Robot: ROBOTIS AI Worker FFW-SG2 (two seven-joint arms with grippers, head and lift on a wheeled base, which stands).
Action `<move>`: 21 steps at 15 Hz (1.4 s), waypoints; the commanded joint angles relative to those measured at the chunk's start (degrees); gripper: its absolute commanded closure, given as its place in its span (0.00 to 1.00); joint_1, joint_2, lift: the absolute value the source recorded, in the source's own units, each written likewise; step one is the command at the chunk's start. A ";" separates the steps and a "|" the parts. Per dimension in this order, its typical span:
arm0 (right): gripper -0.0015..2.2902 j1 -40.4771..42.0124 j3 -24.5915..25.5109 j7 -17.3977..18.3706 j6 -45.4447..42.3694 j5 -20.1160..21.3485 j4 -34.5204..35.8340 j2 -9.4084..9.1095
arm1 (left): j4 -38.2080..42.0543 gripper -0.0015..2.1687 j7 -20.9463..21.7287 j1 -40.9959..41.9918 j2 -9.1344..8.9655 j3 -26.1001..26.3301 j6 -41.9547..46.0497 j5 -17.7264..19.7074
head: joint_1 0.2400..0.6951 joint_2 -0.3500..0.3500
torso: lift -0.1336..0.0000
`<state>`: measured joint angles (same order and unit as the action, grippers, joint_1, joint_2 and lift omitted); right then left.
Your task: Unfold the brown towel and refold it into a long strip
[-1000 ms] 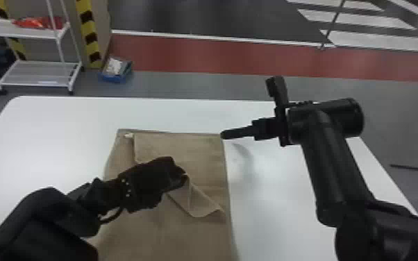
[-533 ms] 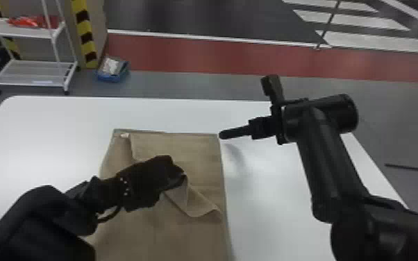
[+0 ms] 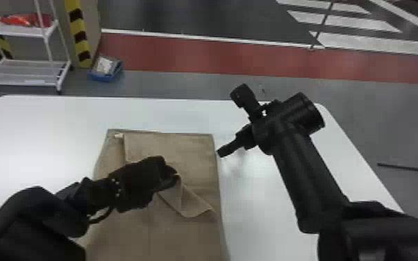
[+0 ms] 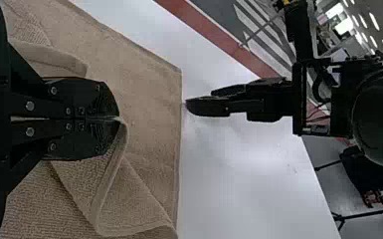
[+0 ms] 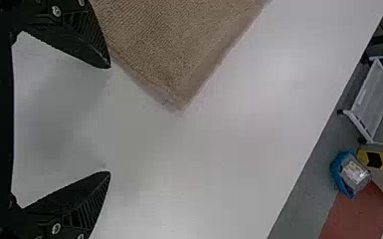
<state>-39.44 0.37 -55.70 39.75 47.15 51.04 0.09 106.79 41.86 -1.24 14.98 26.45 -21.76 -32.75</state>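
Towel (image 3: 191, 236) laid out on the worktop (image 3: 45, 121), here in the head view, its layers stacked, and the left gripper (image 3: 175, 176) is right over the middle of it! A flap (image 3: 196, 204) hangs from the hold, its loose end curling down onto the cloth. Over to the right, the right gripper (image 3: 232, 123) is poised beside the far right corner (image 3: 211, 137), fingers spread. This looks like the unfolding half of the job, with the strip still to be made.

Across to the left wrist view, and what a snug grip: the fingers are closed tip to tip on a pinch of hem, the cloth draping away in soft folds. It should be light and limp, with a nap that gives good purchase, so slipping seems a small worry; dragging the layers beneath along is the bigger one. A lift before any pull would help.

On to the right wrist view: fingers wide apart, nothing between them but bare worktop, one tip close by the towel's edge, the corner lying just beyond. That hemmed corner, or the flap's free end, looks the place for a second hold, taking only the layer wanted.
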 commanded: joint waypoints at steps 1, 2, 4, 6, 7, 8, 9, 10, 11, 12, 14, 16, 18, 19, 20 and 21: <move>0.05 0.68 -0.45 0.06 -6.21 0.49 0.11 -0.14 | 0.00 0.88 -0.02 0.09 0.14 -0.08 0.00 0.14 | 1.00 0.23 | 0.08; 0.05 0.68 -0.37 -0.11 -8.15 0.32 0.11 -0.14 | -0.09 0.88 -0.02 0.09 0.23 -0.08 0.00 0.14 | 1.00 0.24 | 0.08; 0.05 1.03 -0.01 -0.73 -11.84 -0.39 0.11 -0.14 | -0.09 0.88 -0.02 0.18 0.32 -0.17 0.00 0.14 | 1.00 0.25 | 0.08; 0.06 1.30 0.60 -1.25 -14.47 -0.83 0.11 -0.14 | -0.09 0.88 -0.02 0.18 0.40 -0.26 0.00 0.23 | 1.00 0.28 | 0.08; 0.06 1.21 0.60 -1.43 -15.35 -0.83 -0.06 -0.14 | -0.18 0.88 -0.11 0.18 0.40 -0.17 0.00 0.23 | 1.00 0.28 | 0.08; 0.06 1.03 0.78 -1.43 -16.58 -0.74 -0.94 -0.14 | -0.26 0.88 -0.11 0.18 0.40 -0.17 0.00 0.23 | 1.00 0.29 | 0.08; 0.07 0.86 1.04 -1.52 -17.81 -0.74 -1.73 -0.14 | -0.53 0.88 -0.11 0.00 0.32 -0.08 0.17 0.23 | 1.00 0.29 | 0.08; 0.09 0.42 1.66 -2.13 -18.87 -0.74 -2.87 -0.14 | -0.79 0.88 -0.02 -0.08 0.14 0.01 0.17 0.23 | 1.00 0.30 | 0.08; 0.12 -0.20 2.45 -2.92 -19.57 -0.83 -4.28 -0.14 | -0.88 0.88 -0.02 -0.26 0.05 0.10 0.17 0.23 | 1.00 0.30 | 0.08; 0.14 -0.81 3.41 -3.28 -19.92 -1.00 -5.86 -0.14 | -0.97 0.88 -0.02 -0.26 0.14 0.10 0.17 0.31 | 1.00 0.30 | 0.08; 0.19 -1.34 4.12 -4.07 -20.63 -1.09 -6.83 -0.14 | -1.05 0.88 -0.02 -0.52 0.32 0.27 0.17 0.75 | 1.00 0.30 | 0.08; 0.24 -1.43 4.82 -4.77 -20.98 -1.00 -6.92 -0.14 | -1.05 0.88 -0.02 -0.61 0.40 0.27 0.35 0.93 | 1.00 0.30 | 0.08; 0.36 -1.52 4.91 -5.21 -20.98 -1.09 -6.92 -0.14 | -1.05 0.88 -0.02 -0.61 0.49 0.27 0.35 0.93 | 1.00 0.30 | 0.08; 0.46 -1.52 4.91 -5.21 -20.98 -1.18 -6.92 -0.14 | -1.05 0.88 -0.02 -0.61 0.49 0.27 0.53 0.93 | 1.00 0.30 | 0.08; 0.61 -1.34 4.91 -5.12 -20.98 -1.18 -6.92 -0.14 | -1.05 0.88 -0.02 -0.61 0.49 0.27 0.53 0.93 | 1.00 0.30 | 0.08; 0.75 -0.81 5.26 -4.51 -20.98 -1.27 -6.39 -0.14 | -1.05 0.88 -0.11 -0.61 0.58 0.18 0.53 0.93 | 1.00 0.30 | 0.08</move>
<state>-40.86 5.35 -60.58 18.75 45.95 44.17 0.09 105.73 41.81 -1.85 15.48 26.71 -21.27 -31.82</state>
